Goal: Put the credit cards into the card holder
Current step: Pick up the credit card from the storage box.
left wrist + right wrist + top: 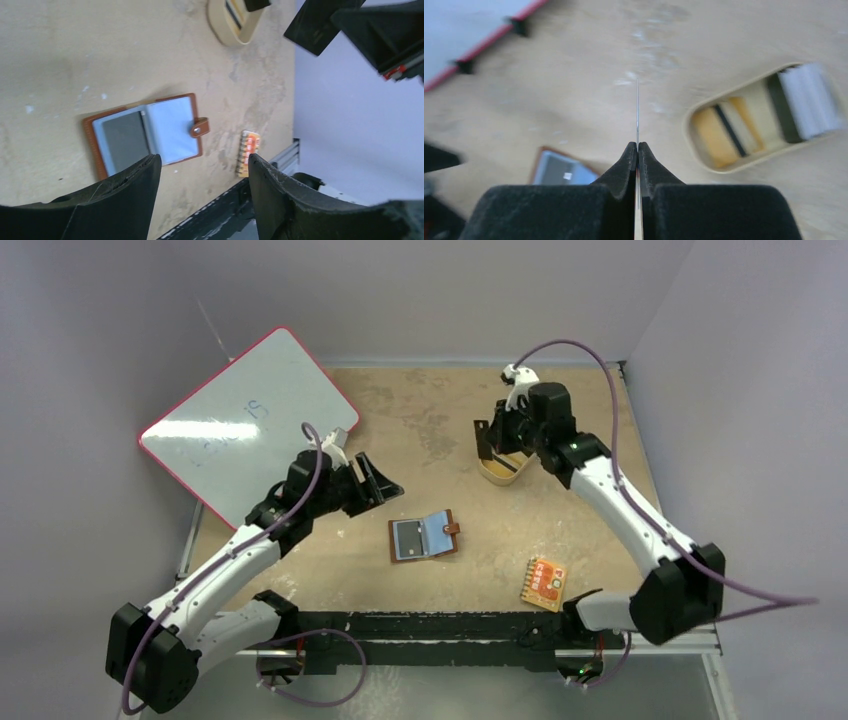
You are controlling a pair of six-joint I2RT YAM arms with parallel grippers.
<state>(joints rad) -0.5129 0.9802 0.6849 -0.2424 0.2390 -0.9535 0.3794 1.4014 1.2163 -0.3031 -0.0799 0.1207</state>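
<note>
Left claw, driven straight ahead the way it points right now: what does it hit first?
Probably the bare tabletop past the open card holder, near the tan dish; depth is hard to judge.

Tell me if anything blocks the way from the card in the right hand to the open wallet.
Nothing visible does. The right hand grips the card near the tan dish; only bare tabletop lies between it and the card holder. The open left hand hovers beside that path, not across it.

Robotics lab cell: bare pale walls, leaning whiteboard, scuffed tabletop.
</note>
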